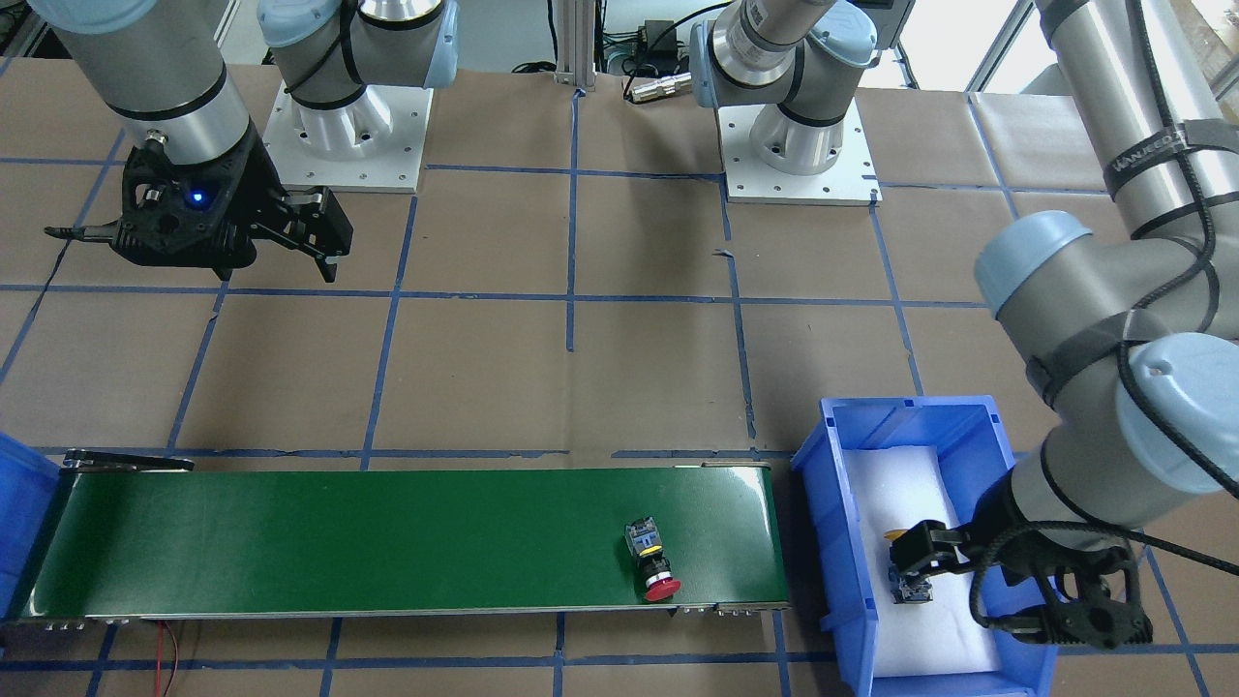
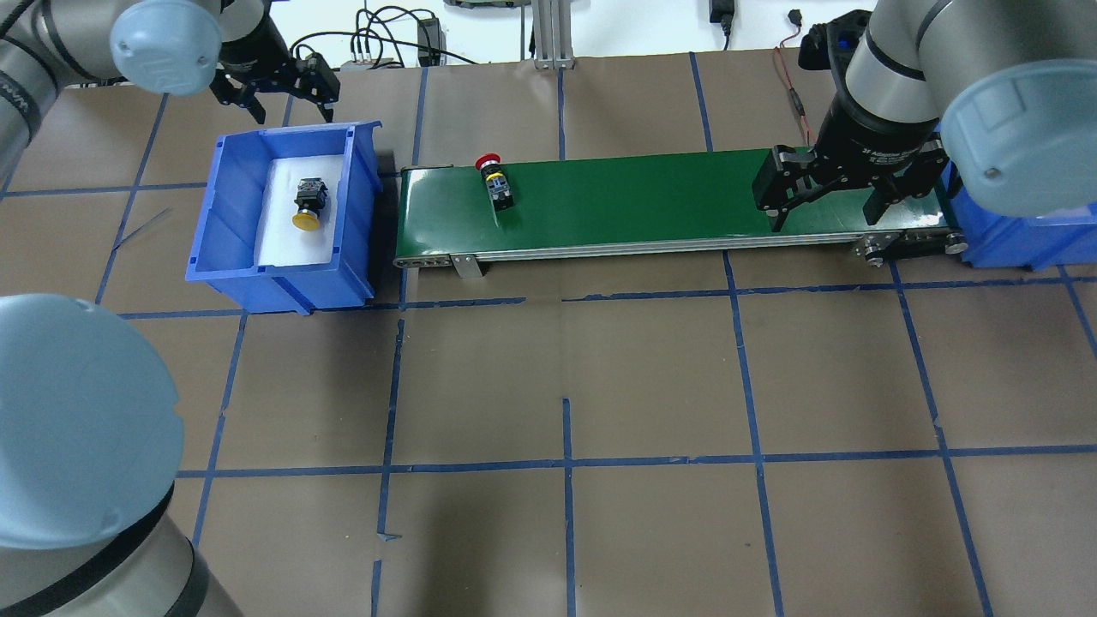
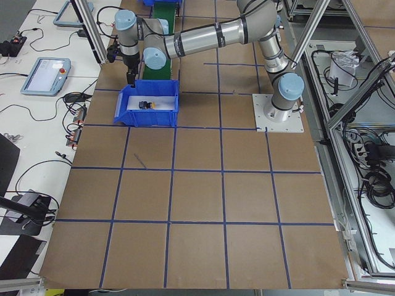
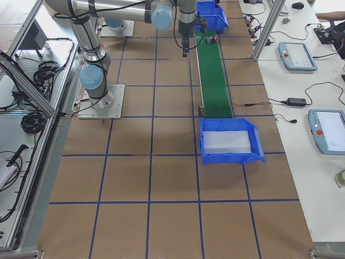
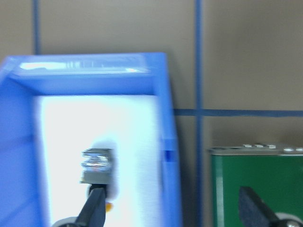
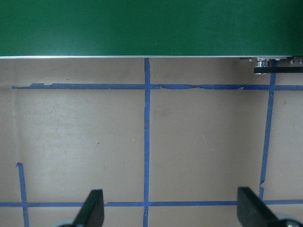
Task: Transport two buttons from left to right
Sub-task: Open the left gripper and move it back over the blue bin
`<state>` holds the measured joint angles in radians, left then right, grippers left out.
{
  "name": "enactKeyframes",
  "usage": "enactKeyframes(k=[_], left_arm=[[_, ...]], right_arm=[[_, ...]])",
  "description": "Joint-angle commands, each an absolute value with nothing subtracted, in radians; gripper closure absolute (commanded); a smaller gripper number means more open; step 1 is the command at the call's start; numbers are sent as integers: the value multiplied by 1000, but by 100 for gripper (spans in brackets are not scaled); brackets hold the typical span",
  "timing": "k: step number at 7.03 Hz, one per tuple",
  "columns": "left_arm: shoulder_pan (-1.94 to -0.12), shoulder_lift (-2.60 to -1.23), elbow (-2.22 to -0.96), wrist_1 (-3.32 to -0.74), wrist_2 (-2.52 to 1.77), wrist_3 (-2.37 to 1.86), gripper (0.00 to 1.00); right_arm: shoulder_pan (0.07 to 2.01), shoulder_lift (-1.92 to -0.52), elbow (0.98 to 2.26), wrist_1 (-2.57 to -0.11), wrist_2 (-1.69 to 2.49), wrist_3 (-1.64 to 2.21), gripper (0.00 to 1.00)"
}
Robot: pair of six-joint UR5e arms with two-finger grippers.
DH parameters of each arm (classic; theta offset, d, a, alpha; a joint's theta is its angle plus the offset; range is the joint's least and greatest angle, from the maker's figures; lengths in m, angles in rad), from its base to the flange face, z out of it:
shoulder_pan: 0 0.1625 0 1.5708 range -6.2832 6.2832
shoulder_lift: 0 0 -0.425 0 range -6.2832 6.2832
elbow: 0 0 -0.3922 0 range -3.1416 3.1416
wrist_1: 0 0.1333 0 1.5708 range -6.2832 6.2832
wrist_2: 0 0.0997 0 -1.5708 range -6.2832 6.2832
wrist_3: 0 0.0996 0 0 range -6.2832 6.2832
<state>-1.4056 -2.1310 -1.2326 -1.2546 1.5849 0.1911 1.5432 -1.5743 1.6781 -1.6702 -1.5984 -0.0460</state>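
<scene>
On the brown paper-covered worktop [image 2: 566, 368], a blue bin [image 2: 224, 214] lined with white foam sat at the left end. The yellow button [image 2: 307, 201] lay on its side on the foam inside it. The left gripper [image 2: 287, 98] hung above this bin, its jaws spread wide and holding nothing, clear of the button. In the front-facing view that gripper covered most of the button, leaving only some yellow cap and the block's end showing. The left wrist view was blurred: the grey block showed, but the cap was tucked behind one finger.

A green conveyor belt [image 2: 643, 206] ran rightward from just beside the bin. The red button [image 2: 495, 180] lay on its side near the belt's left end, cap toward the far edge.

Over the worktop beside the belt hung the right gripper [image 2: 824, 201], jaws apart and empty. A second blue bin [image 2: 1020, 240] stood beyond it, largely hidden by the right arm's elbow.
</scene>
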Motion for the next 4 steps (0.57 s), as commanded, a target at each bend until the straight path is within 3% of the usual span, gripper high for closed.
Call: enactKeyframes(k=[1, 2, 4], left_arm=[[-1365, -2161, -1239, -1244, 1583, 247, 15], [-1365, -2172, -1250, -1243, 1582, 247, 41], [-1373, -2207, -1281, -1201, 1582, 239, 44]], right_arm=[[1543, -1574, 1678, -1670, -1598, -46, 0], [1543, -1575, 1677, -1671, -1597, -45, 0], [1543, -1577, 1677, -1670, -1597, -43, 0]])
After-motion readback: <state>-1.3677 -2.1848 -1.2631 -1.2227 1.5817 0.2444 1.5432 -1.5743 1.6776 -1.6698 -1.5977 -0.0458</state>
